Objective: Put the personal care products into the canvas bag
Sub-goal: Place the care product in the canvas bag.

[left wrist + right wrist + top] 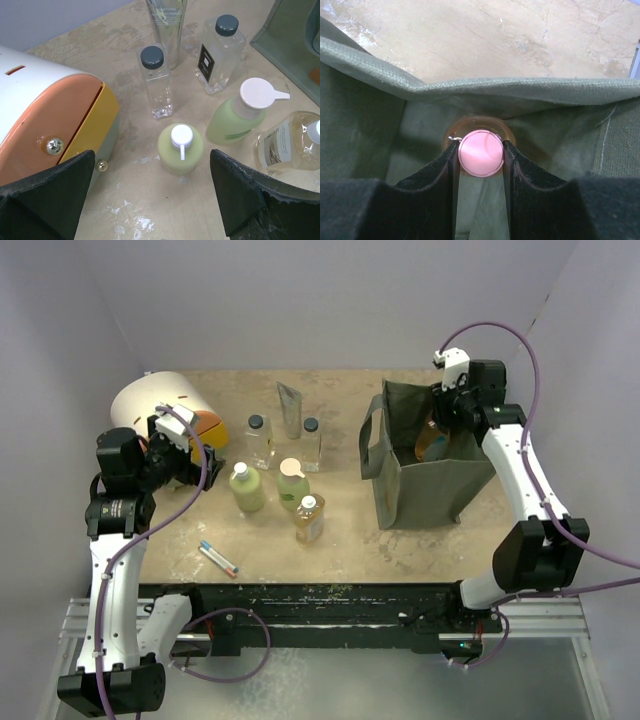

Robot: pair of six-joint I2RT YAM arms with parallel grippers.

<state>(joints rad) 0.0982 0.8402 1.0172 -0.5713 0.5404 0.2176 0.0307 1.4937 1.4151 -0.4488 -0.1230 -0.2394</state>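
Right wrist view, entry one: your right gripper (480, 146), jaws narrowed onto the pink top of one orange bottle (481, 160), with a finger at 9 o'clock and a finger at 3 o'clock of it. The bottle sits inside the canvas bag (365, 125). Its body is almost wholly hidden under the top, so you cannot tell whether it reaches the bag floor.

Entry two: your left gripper (150, 172), jaws spread wide and holding nothing, well above the table (125, 50). Ahead of it stand:
- two pale green bottles (180, 149) (235, 117), the nearest at 12 o'clock
- two clear bottles (156, 82) (218, 55) with dark caps, behind them
- one amber bottle (287, 142) at 3 o'clock, cut off by the frame edge
- one silver-grey tube (167, 25) at the far end, its top cut off

That makes six products on the table and one in the bag.

Entry three, from overhead: one domed box (160, 410) at 10 o'clock of the group, and two sticks (218, 558) at 7 o'clock. The markings on the sticks are too small to read.
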